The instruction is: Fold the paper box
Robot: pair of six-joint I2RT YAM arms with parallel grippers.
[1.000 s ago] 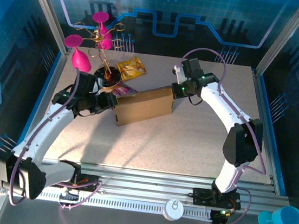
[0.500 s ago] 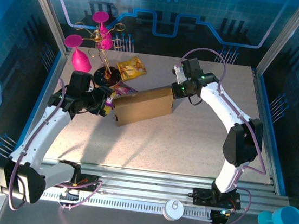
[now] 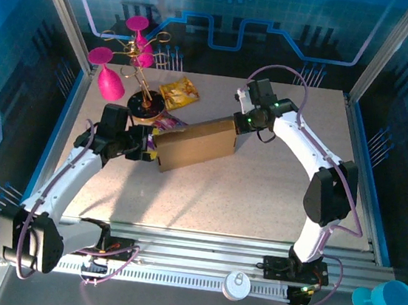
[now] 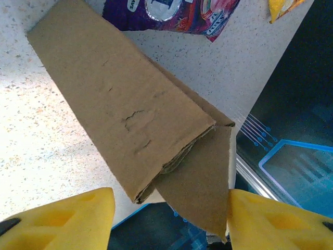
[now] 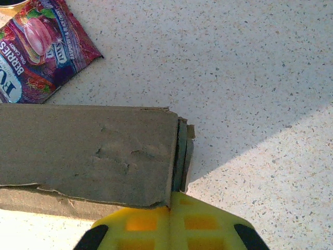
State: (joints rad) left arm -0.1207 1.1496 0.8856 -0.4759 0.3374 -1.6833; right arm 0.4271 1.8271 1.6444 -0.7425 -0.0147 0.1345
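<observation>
The paper box lies slantwise across the middle of the table, just in front of a purple snack packet. The right gripper is pinched tight on the box's far-right end. At the near-left end the left gripper stands with its jaws parted, and the box's folded corner points into the gap between its yellow fingers.

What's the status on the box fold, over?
Right claw shut on box end. Left claw open around the other end. Purple snack packet beside box, not blocking.
</observation>
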